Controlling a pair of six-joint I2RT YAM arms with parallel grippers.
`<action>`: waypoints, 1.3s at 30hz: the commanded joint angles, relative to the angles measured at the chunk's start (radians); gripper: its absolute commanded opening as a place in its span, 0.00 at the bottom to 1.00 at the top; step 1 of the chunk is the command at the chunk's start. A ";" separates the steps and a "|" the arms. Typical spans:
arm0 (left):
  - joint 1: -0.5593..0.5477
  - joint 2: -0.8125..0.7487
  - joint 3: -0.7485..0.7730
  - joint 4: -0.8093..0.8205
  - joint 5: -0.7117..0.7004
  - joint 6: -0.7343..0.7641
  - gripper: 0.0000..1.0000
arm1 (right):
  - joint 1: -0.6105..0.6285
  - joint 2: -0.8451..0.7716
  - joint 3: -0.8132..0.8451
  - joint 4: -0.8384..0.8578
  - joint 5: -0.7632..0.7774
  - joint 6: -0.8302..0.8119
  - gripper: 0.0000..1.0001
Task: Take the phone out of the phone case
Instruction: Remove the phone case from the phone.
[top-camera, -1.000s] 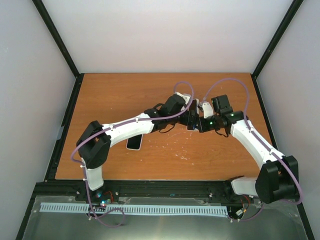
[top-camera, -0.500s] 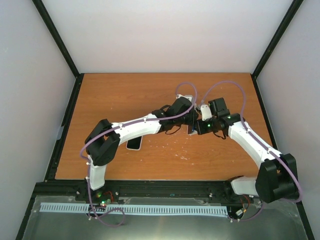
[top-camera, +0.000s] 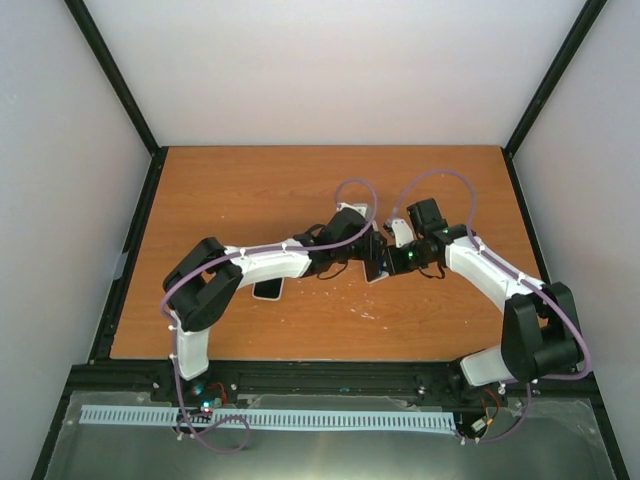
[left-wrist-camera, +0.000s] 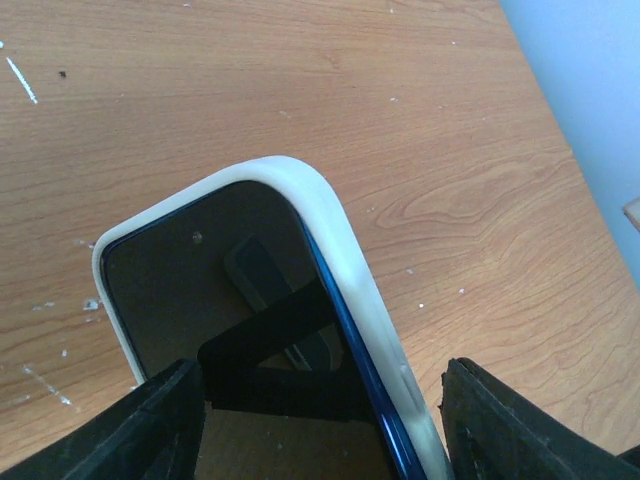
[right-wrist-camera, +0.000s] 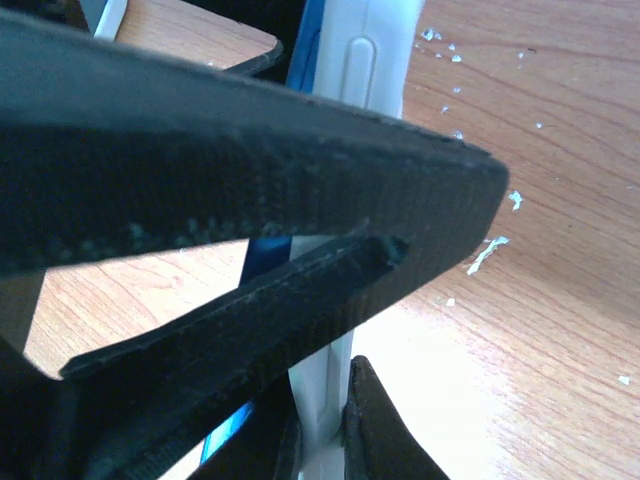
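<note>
A dark-screened phone (left-wrist-camera: 215, 290) with a blue edge sits in a white case (left-wrist-camera: 345, 270). In the top view it is held off the table (top-camera: 250, 190) between the two arms, at mid-table (top-camera: 376, 271). My left gripper (left-wrist-camera: 320, 440) straddles its width, one finger on each long side, and is only partly closed. My right gripper (right-wrist-camera: 325, 430) is shut, pinching the white case's side wall (right-wrist-camera: 360, 70) from the right, and the blue phone edge (right-wrist-camera: 308, 40) shows beside it. In the top view the left gripper (top-camera: 368, 252) and right gripper (top-camera: 393, 262) meet at the phone.
A second flat white-edged phone-like thing (top-camera: 268, 288) lies on the table under the left forearm. Small white scuffs (top-camera: 368, 312) mark the wood in front of the grippers. Black frame rails (top-camera: 135, 230) border the table.
Both grippers have moved together with the phone toward the near left, and the left arm has folded closer. The white case end still shows just in front of the grippers.
</note>
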 joint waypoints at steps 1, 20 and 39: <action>0.017 -0.015 -0.036 -0.074 -0.022 0.013 0.66 | 0.002 -0.002 0.049 0.082 -0.031 -0.021 0.03; 0.018 -0.106 -0.142 0.087 0.063 0.010 0.86 | 0.004 0.007 0.055 0.076 0.006 -0.018 0.03; 0.012 -0.106 -0.123 0.071 0.119 -0.046 0.83 | 0.004 -0.011 0.057 0.081 0.043 -0.005 0.03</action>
